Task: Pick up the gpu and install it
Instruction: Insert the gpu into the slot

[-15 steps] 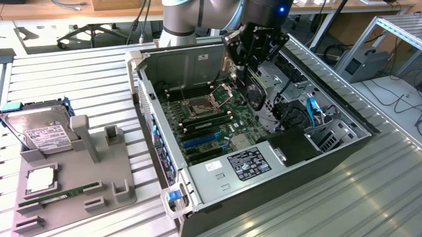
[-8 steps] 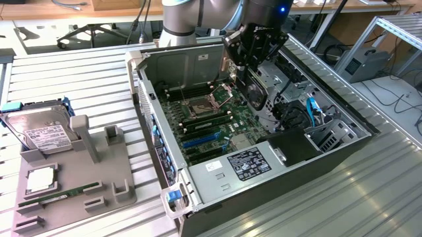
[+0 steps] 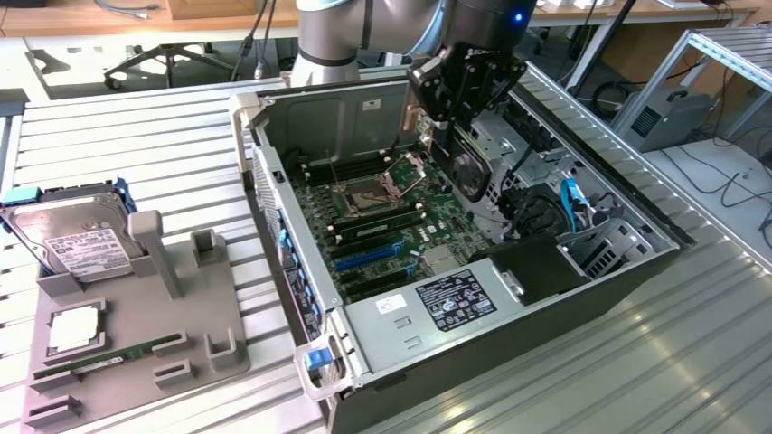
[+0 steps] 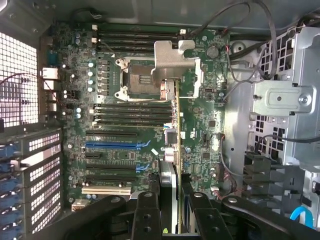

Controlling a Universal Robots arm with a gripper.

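Above open case [image 3: 280, 237], gripper [image 3: 455, 125] jaws clamped on gpu [image 3: 469, 168]. Card hangs on edge over motherboard [image 3: 389, 215], apparently not touching. Pickup done; install step in hand, unseated. Seating likely calls for connector edge squared with blue slot [image 4: 111, 145].

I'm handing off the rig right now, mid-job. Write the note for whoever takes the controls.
Hand: shut on the gpu, which hangs on edge below it.
Where: the gpu is over the motherboard, inside the open computer case.
Done: the gpu is picked up and off the grey tray, where the hard drive and memory stick lie.
Left: the card is not yet seated in an expansion slot.
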